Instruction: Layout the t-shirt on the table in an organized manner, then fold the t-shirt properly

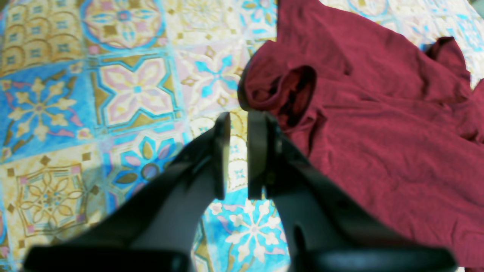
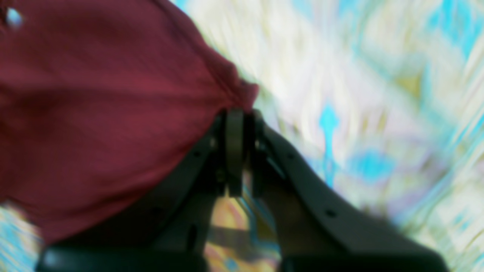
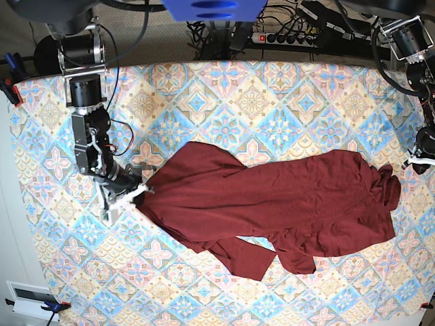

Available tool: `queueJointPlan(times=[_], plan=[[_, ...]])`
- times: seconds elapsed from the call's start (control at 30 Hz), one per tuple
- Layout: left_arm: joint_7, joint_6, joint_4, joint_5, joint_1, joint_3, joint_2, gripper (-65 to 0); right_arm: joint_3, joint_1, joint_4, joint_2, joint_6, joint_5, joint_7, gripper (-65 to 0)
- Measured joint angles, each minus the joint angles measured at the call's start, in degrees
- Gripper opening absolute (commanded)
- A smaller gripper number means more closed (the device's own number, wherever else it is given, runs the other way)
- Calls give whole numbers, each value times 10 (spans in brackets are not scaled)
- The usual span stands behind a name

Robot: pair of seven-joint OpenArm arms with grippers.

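The table (image 3: 272, 88) is carrying the t-shirt (image 3: 285, 204), lying crumpled and stretched across its middle, so the laying-out step is under way; next, I judge, the pinched edge needs pulling outward to flatten it. The right gripper (image 2: 240, 113) is clamping the shirt's edge. The left gripper (image 1: 238, 117) is hovering slightly parted, holding nothing.

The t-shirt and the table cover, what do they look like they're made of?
The t-shirt: probably soft matte knit, maroon, since it drapes and creases loosely. The table cover: apparently a smooth printed cloth or vinyl with pastel tile medallions; it lies flat, and the pictures don't settle which.
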Motion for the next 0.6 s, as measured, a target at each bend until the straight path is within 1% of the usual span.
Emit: queueJointPlan(times=[0.1,0.17,0.23,0.3,0.4,0.53,0.6], plan=[[0,0,0,-2,2,0,-1,-562,92,5,37,-3,9,7,1,-650],[-1,-1,0,1,11,1,-2,-562,149,8,43,4,2,5,7,-650],[-2,-25,1,-3,29,5,-5,-562,188,9,42,18,-1,1,0,-650],[6,-57,0,6,45,25,-12,-562,214,23,30,38,-6,-3,-4,-650],[-2,-100,0,-5,66,84,-42,-562,243,63,6,59,1,1,3,-650],[-2,-95,1,3,82,148,-48,-559,256,80,-20,82,-2,0,7,-650],[3,-97,1,2,84,183,-45,-532,256,73,-22,86,-4,-3,3,-650]])
